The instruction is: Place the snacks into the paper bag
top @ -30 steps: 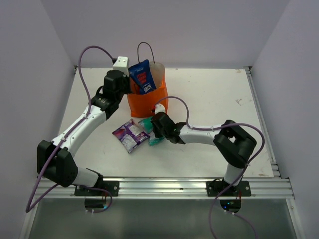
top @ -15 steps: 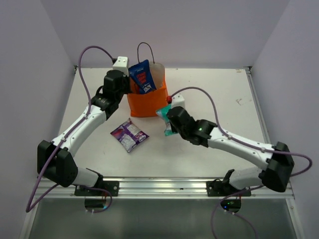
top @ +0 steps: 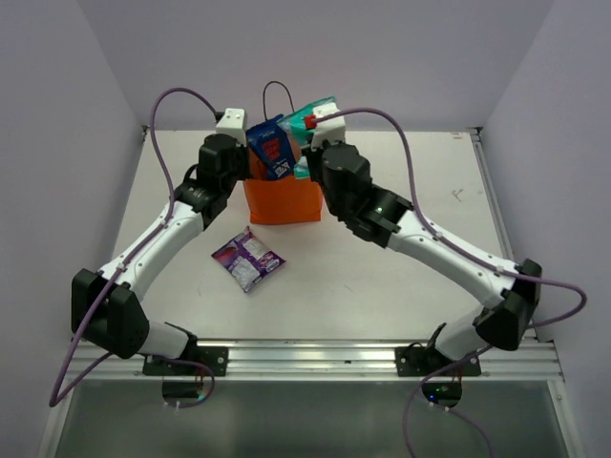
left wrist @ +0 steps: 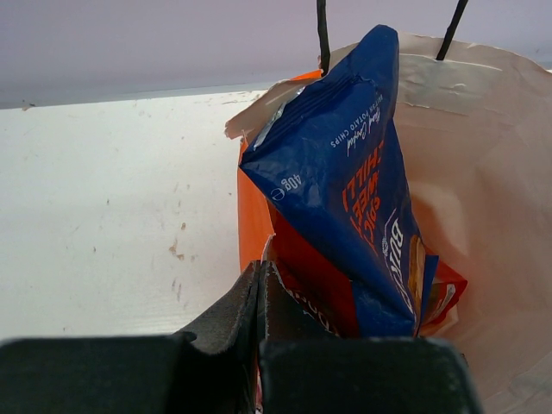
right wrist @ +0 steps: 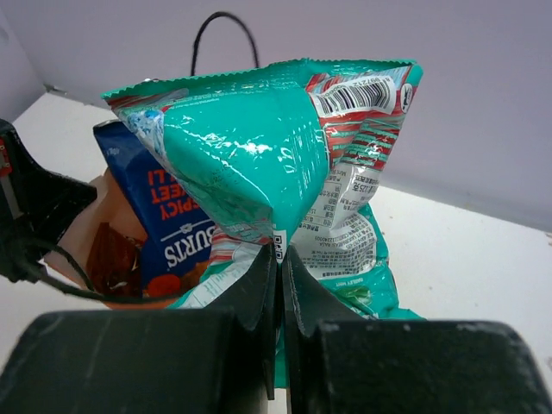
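The orange paper bag (top: 282, 198) stands upright at the back centre. The dark blue bag (top: 271, 148) sticks out of its mouth, and a red packet (left wrist: 315, 289) lies under it inside. My left gripper (top: 246, 164) is shut on the paper bag's left rim (left wrist: 252, 203) and holds it. My right gripper (top: 309, 143) is shut on the small teal pack (top: 312, 111) and holds it above the bag's mouth; the teal pack (right wrist: 259, 155) hangs right beside the dark blue bag (right wrist: 164, 216). The small purple pack (top: 248, 258) lies flat on the table in front of the bag.
The white table (top: 401, 191) is ringed by pale walls, with a metal rail (top: 315, 358) along its near edge. A thin dark loop handle (top: 279, 91) rises behind the bag's mouth. My two arms converge on the bag from both sides.
My right arm has lifted the teal pack off the table beside the purple pack and carried it up over the bag's mouth. My left arm has not moved.
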You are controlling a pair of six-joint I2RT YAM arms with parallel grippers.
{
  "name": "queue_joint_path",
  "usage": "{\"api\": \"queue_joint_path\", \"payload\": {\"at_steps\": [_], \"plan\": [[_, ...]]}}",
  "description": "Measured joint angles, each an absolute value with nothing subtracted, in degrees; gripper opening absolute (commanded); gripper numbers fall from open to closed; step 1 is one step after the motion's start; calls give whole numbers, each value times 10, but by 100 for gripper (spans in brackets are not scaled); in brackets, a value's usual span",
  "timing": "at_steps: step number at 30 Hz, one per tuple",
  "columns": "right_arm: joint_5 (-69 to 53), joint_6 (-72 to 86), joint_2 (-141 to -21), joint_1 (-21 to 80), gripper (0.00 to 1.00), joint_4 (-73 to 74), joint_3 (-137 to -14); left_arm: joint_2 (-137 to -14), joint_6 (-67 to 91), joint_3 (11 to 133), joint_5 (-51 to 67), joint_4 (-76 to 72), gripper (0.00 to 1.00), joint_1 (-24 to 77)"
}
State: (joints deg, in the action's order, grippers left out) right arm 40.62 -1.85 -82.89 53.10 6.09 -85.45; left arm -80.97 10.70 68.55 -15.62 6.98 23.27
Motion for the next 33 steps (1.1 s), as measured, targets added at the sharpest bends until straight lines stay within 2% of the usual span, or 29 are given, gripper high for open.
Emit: {"api": "queue_joint_path", "payload": {"at_steps": [8,18,33], "plan": [[328,-65,-1016,516,0,17,-948,-810,107,686,-156,70,0,233],[282,-89,-1088,506,0,22,-1121,-810,107,686,-157,70,0,233],[259,-49,-1132,503,0,147,-1079,-808,108,682,-163,77,0,230]]}}
